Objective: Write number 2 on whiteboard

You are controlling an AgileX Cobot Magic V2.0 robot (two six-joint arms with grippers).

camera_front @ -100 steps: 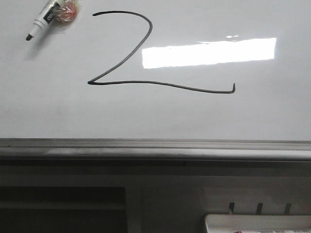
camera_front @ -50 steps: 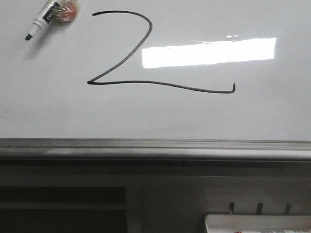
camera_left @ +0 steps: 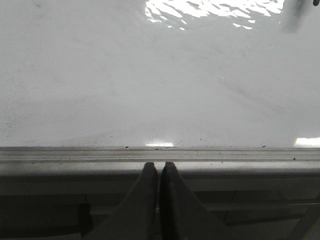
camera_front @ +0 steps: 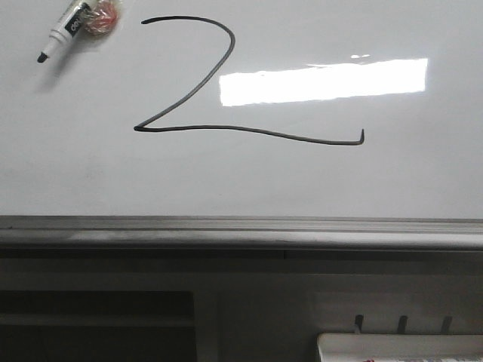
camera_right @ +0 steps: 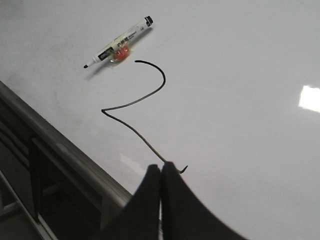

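A large thin black number 2 is drawn on the glossy whiteboard, with a curved top, long wavy base and small upturned end. It also shows in the right wrist view. A black-and-white marker with a red ball in clear wrapping beside it lies on the board left of the 2, also in the right wrist view. My right gripper is shut and empty, over the end of the base stroke. My left gripper is shut and empty at the board's grey frame edge. Neither gripper shows in the front view.
The grey metal frame runs along the board's near edge, with dark shelving below it. A small white tray sits at the lower right. A bright rectangular light reflection lies on the board right of the 2.
Nothing has moved apart from a very slight shift of the front view to the left.
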